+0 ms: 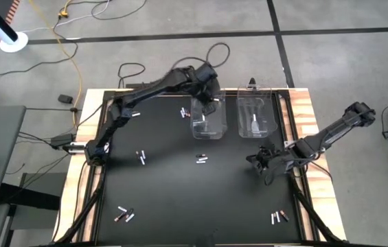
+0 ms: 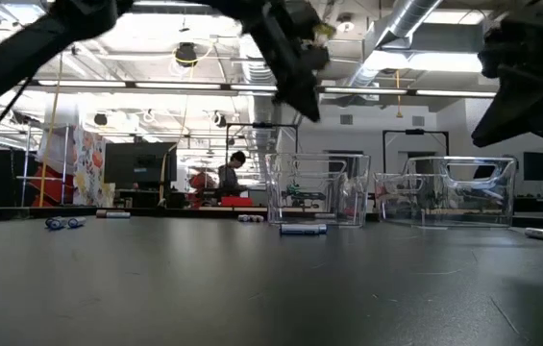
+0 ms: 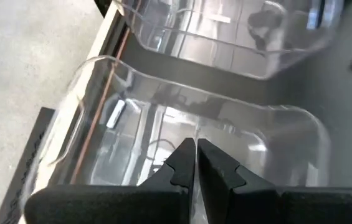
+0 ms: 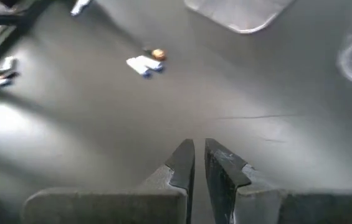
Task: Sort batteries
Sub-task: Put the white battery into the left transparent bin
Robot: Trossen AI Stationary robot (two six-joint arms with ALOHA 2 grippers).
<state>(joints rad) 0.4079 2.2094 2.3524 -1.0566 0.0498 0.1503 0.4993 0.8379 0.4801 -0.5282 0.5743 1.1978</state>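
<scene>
- Your left gripper (image 1: 209,103) hung shut and empty over the left bin (image 1: 208,118).
- Your right gripper (image 1: 261,163) hovered nearly closed, holding nothing.
- Batteries (image 1: 202,159) lay scattered; you'd have done well opening wider before descending.

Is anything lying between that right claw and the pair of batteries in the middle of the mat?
Nothing visible: only bare black mat separates the right gripper from the batteries.
</scene>
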